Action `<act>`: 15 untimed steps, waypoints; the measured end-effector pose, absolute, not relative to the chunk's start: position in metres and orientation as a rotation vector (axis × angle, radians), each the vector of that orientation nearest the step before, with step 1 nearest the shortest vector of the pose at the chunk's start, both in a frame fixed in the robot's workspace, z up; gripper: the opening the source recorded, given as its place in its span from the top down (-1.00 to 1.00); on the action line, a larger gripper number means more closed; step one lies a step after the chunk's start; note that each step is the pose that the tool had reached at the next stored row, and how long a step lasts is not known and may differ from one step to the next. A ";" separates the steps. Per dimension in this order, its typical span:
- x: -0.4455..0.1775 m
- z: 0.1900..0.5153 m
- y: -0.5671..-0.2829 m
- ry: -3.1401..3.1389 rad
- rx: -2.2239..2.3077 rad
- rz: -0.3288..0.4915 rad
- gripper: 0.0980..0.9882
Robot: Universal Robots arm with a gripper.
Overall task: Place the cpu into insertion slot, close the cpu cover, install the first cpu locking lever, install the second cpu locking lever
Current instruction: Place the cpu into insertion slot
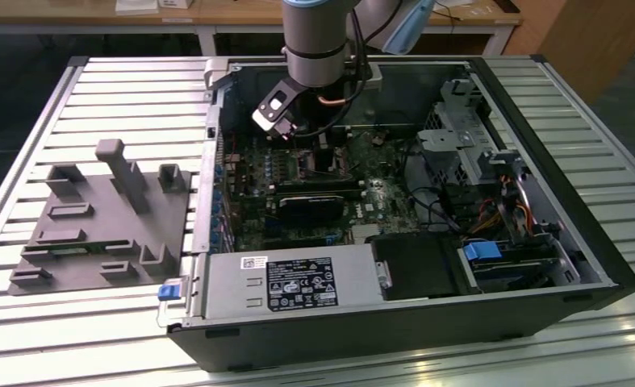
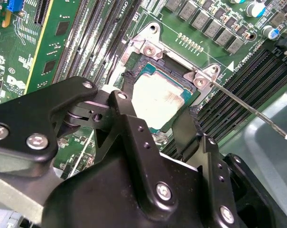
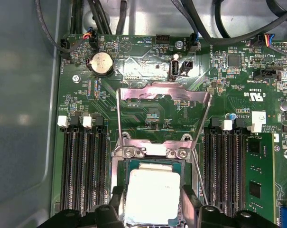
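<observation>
Inside the open computer case [image 1: 403, 339] on the table [image 1: 69, 347], over the green motherboard, the pincer [image 2: 155, 118] was seen straddling the cpu [image 3: 152, 194]. Whether the chip was pinched or merely flanked could not be told. The cpu was seen lying flat within the insertion slot [image 3: 119, 166], so the placing step was judged to be at or near its end. The cpu cover [image 3: 164, 91] was stood up on its hinge, clear of the slot, and a thin locking lever [image 2: 250, 108] was swung out to one side, unlatched. Memory slots [image 3: 81, 175] were ranged on both sides of the slot.

For the placing to be done well, the chip would have to be kept level and square to the slot and set down without sideways drag, with no force pressed on it. Any tilt could be expected to harm the contacts beneath. A grey fixture [image 1: 91, 234] was laid on the table beside the case, toward the edge at the exterior view's left.
</observation>
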State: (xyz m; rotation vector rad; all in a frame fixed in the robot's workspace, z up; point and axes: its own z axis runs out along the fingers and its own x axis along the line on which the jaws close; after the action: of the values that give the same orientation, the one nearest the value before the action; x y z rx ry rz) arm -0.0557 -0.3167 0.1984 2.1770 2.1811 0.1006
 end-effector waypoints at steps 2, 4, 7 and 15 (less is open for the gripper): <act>-0.056 0.198 -0.317 2.181 2.177 0.101 -0.12; -0.055 0.198 -0.317 2.177 2.181 0.100 -0.12; -0.055 0.198 -0.317 2.151 2.206 0.099 -0.12; -0.055 0.197 -0.317 2.098 2.254 0.097 -0.12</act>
State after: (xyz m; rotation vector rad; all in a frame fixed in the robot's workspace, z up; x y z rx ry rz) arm -0.0545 -0.3167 0.1971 2.2543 2.0977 0.0969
